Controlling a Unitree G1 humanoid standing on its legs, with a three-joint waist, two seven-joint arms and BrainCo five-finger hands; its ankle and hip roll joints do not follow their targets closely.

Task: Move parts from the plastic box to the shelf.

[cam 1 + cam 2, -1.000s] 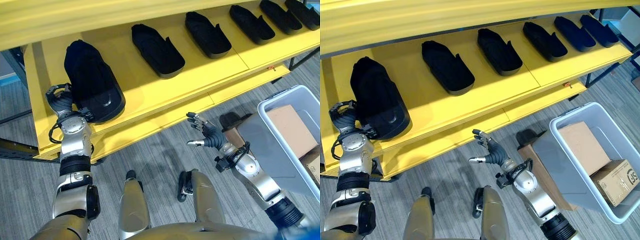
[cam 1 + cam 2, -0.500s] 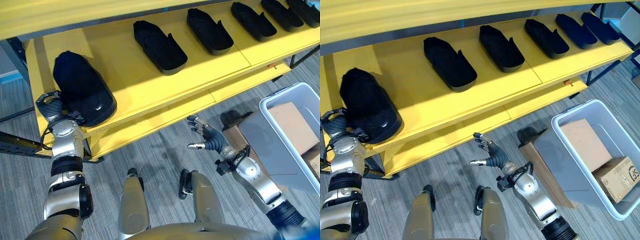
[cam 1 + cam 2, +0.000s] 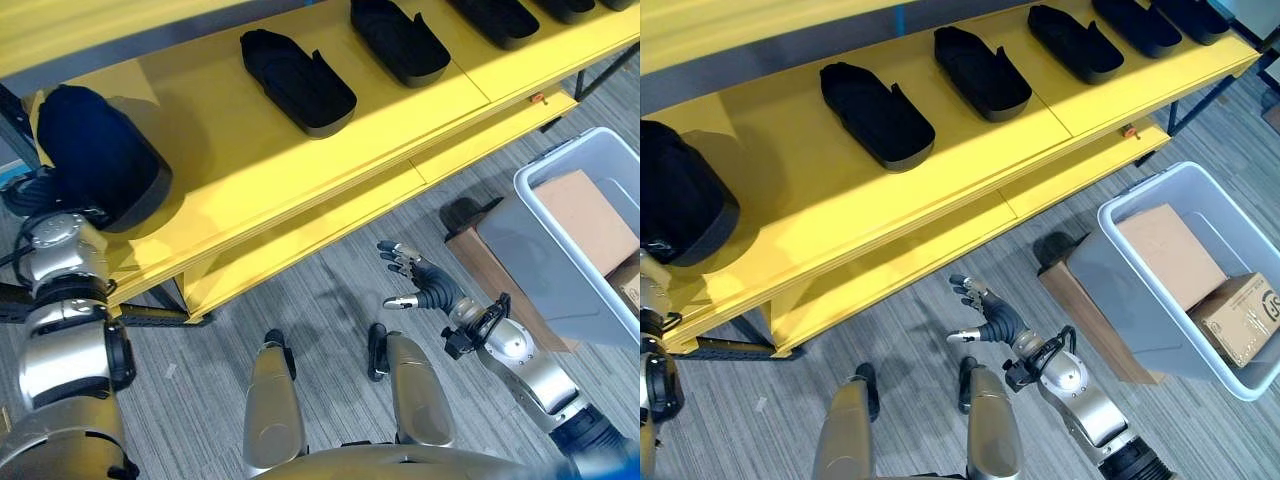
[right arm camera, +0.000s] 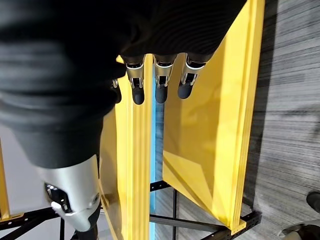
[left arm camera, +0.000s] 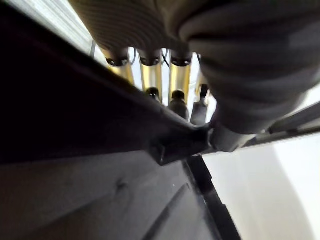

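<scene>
A large black moulded part [image 3: 100,155] lies at the far left end of the yellow shelf [image 3: 250,170]. My left hand [image 3: 28,192] sits at its near left corner, and in the left wrist view its fingers [image 5: 176,97] curl over the edge of the black part [image 5: 100,200]. My right hand [image 3: 425,290] hovers open and holding nothing, above the floor in front of the shelf, fingers spread. The grey plastic box [image 3: 545,275] stands on the floor at the right.
Five more black parts [image 3: 295,80] [image 3: 400,40] [image 3: 500,15] lie in a row along the shelf. A lower yellow shelf board [image 3: 330,225] juts out beneath. Cardboard boxes [image 3: 585,215] [image 3: 1240,320] sit inside the plastic box, and a brown board [image 3: 490,280] leans by it.
The camera has shifted. My left hand has slid the large black part leftward along the shelf, away from the other parts. The right hand has hardly moved.
</scene>
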